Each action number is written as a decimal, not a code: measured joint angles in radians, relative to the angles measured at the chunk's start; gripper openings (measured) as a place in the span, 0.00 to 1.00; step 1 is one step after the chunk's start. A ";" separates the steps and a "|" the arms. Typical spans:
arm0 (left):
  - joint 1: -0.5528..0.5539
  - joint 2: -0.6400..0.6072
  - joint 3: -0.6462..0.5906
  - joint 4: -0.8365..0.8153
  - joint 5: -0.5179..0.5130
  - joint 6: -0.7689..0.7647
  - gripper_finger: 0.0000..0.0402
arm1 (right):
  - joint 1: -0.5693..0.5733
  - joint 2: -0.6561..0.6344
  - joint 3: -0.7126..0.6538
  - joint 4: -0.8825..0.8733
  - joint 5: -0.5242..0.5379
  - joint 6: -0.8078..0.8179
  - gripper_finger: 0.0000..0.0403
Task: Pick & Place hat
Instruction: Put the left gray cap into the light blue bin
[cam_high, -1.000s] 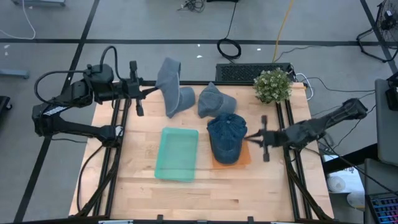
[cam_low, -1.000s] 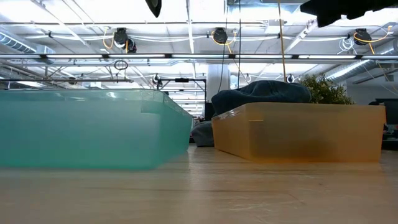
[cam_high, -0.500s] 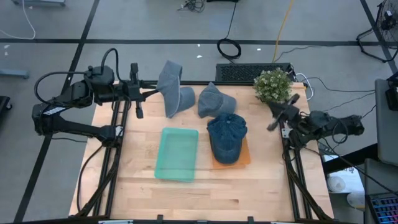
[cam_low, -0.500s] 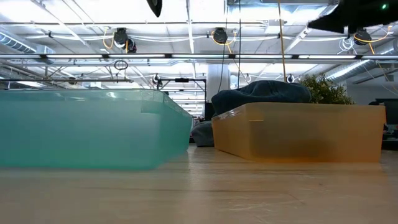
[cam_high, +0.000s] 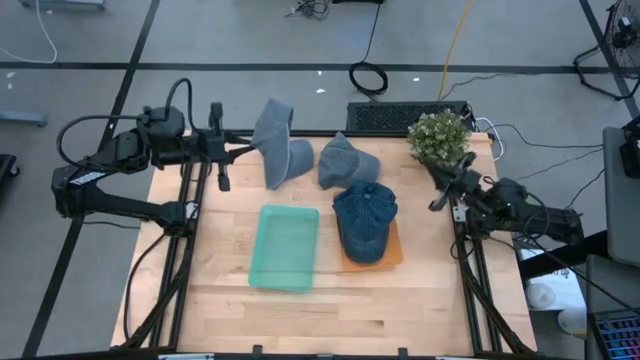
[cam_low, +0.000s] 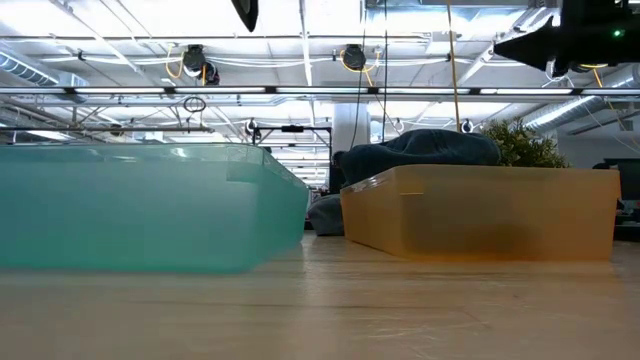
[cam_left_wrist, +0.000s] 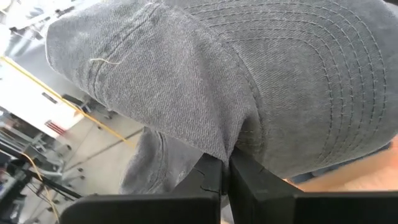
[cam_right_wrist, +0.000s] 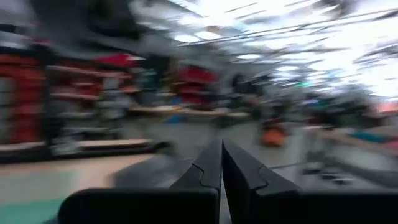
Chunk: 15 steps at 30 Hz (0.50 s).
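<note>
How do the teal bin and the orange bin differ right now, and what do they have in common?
Contents: the orange bin holds a dark blue cap that covers most of it, while the teal bin holds nothing that shows.
Place: in the high view the teal bin lies nearer the left arm's side, the orange bin nearer the right arm's side.
Colour: one teal, one orange.
Shared: both are translucent, rectangular, open-topped bins resting flat on the wooden table, side by side.

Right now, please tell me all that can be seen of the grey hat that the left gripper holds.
The grey denim hat has rows of stitching on its brim and looks soft and creased. The left gripper is shut on its fabric edge and holds it lifted over the table's far left part, hanging tilted. Beside it lies a blue-grey cap; whether the two touch I cannot tell.
</note>
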<state>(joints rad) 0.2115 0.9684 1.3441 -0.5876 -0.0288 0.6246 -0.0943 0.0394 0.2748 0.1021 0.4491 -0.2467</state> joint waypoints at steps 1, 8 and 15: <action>0.000 0.000 0.000 -0.011 0.000 -0.003 0.02 | -0.011 0.003 0.010 -0.035 -0.067 0.040 0.00; -0.001 0.000 -0.001 -0.024 0.000 -0.025 0.02 | -0.064 0.004 0.023 -0.121 -0.293 0.182 0.00; -0.059 0.000 -0.001 -0.065 -0.025 0.007 0.01 | -0.067 0.005 0.017 -0.121 -0.294 0.228 0.00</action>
<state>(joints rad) 0.1524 0.9688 1.3434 -0.6523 -0.0537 0.6315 -0.1608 0.0441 0.2917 -0.0192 0.1555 -0.0185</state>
